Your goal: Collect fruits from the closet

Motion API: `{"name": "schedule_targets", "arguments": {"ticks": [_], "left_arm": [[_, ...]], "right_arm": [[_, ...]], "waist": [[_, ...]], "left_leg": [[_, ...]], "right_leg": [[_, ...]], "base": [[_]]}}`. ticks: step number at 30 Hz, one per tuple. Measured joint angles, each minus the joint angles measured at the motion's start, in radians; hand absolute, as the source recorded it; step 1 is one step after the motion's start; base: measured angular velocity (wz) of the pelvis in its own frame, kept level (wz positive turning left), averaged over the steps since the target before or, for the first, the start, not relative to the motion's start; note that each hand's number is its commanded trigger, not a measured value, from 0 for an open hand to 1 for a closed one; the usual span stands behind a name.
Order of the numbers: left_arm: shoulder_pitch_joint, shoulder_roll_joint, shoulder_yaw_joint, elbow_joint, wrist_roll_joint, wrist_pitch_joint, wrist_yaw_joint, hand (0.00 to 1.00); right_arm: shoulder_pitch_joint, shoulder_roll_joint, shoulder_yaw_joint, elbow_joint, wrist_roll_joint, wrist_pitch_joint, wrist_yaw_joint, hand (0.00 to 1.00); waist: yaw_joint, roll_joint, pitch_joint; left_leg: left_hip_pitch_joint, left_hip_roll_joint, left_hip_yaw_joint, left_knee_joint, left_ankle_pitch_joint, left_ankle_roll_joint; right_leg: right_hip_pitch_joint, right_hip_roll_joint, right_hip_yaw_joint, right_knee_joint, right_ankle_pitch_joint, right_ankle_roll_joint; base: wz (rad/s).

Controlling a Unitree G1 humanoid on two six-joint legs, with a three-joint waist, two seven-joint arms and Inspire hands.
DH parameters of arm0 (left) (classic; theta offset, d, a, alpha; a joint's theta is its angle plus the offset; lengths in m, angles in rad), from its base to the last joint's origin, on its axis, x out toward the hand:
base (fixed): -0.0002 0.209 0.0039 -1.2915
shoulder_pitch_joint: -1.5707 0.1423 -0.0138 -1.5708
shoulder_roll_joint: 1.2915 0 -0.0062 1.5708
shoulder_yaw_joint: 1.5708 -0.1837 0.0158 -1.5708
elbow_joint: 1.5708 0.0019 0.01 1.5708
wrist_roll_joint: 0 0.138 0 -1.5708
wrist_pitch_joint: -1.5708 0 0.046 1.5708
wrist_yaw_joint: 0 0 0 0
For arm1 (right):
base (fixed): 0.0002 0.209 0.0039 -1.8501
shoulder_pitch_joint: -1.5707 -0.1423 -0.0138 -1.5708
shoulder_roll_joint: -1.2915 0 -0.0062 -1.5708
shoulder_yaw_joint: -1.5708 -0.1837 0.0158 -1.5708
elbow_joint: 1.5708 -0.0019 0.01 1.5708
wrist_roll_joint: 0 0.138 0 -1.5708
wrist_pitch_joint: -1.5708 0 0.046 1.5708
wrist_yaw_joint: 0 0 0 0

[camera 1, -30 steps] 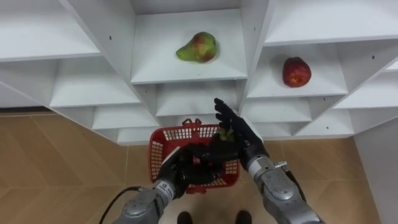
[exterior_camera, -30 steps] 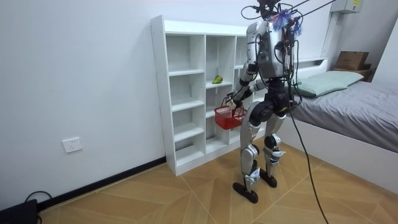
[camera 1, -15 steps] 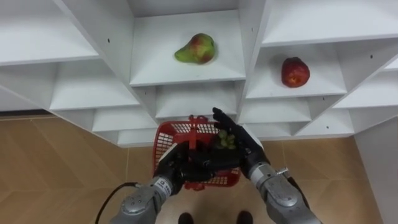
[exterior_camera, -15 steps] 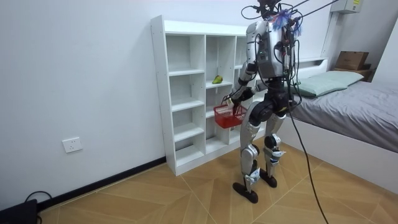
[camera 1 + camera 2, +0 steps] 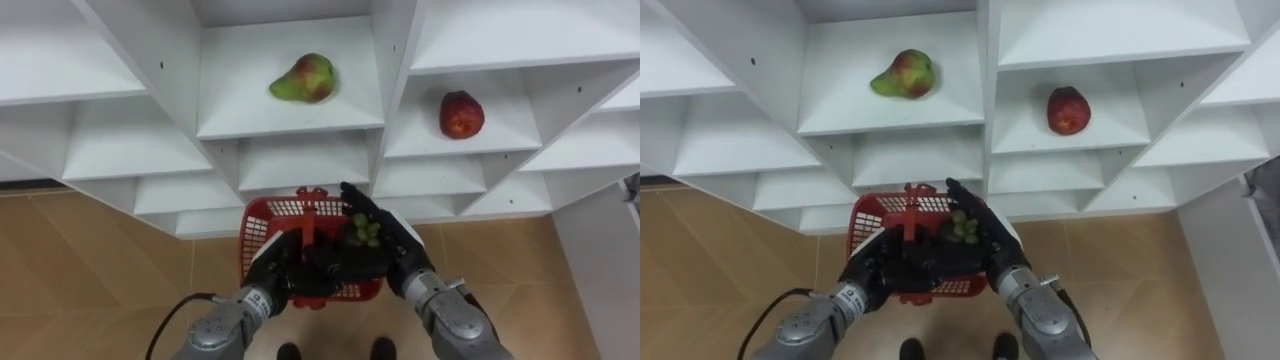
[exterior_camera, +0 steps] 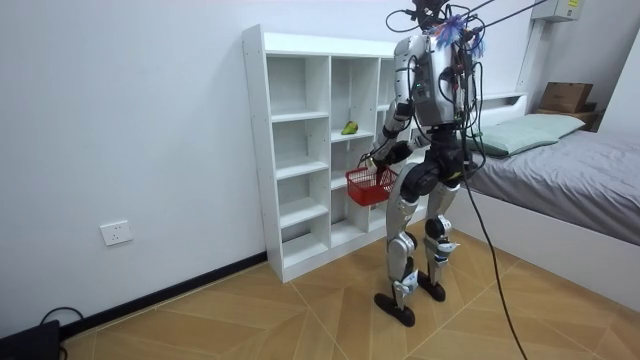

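While one basket [image 5: 256,236] hangs, one pear [image 5: 303,78] and one apple [image 5: 461,114] sit shelved.

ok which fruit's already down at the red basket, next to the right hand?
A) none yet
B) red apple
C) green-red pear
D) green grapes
D: the small bunch of green grapes sits over the red plastic mesh basket, against the right hand, while the left hand holds the basket. The green-red pear and the red apple lie on shelves of the white shelf unit.
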Motion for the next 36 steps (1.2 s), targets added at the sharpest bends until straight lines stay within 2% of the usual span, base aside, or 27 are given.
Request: {"name": "schedule_targets", "arguments": {"ticks": [6, 24, 30, 36], "left_arm": [[0.001, -0.001, -0.006, -0.005, 0.000, 0.000, 0.000, 1.00], [0.009, -0.005, -0.006, -0.007, 0.019, 0.003, 0.003, 1.00], [0.015, -0.006, -0.005, -0.007, 0.019, 0.004, 0.007, 1.00], [0.016, -0.008, -0.005, -0.008, 0.019, 0.004, 0.009, 1.00]], "right_arm": [[0.000, -0.001, -0.004, -0.001, 0.000, -0.001, -0.015, 0.00], [0.005, 0.006, -0.010, -0.010, -0.081, -0.012, -0.132, 0.00], [0.016, 0.006, -0.009, -0.035, -0.141, -0.013, -0.171, 0.00], [0.029, 0.006, -0.007, -0.040, -0.181, -0.040, -0.210, 0.00]], "waist": [[-0.013, 0.000, -0.0002], [-0.015, 0.006, -0.0045], [-0.013, 0.012, -0.0082], [-0.012, 0.013, -0.0089]], "left_leg": [[-0.001, 0.000, 0.000, 0.001, 0.000, 0.000], [0.003, 0.000, -0.001, 0.002, 0.000, 0.000], [0.003, 0.000, -0.001, 0.002, 0.001, 0.001], [0.004, 0.000, 0.000, 0.002, 0.001, 0.001]], "right_leg": [[-0.001, 0.001, 0.001, 0.000, 0.000, 0.000], [0.002, 0.000, 0.000, 0.002, 0.001, 0.000], [0.002, 0.000, 0.000, 0.004, 0.002, 0.000], [0.002, -0.001, 0.001, 0.004, 0.002, 0.000]], "base": [[0.00], [0.00], [0.00], [0.00]]}}
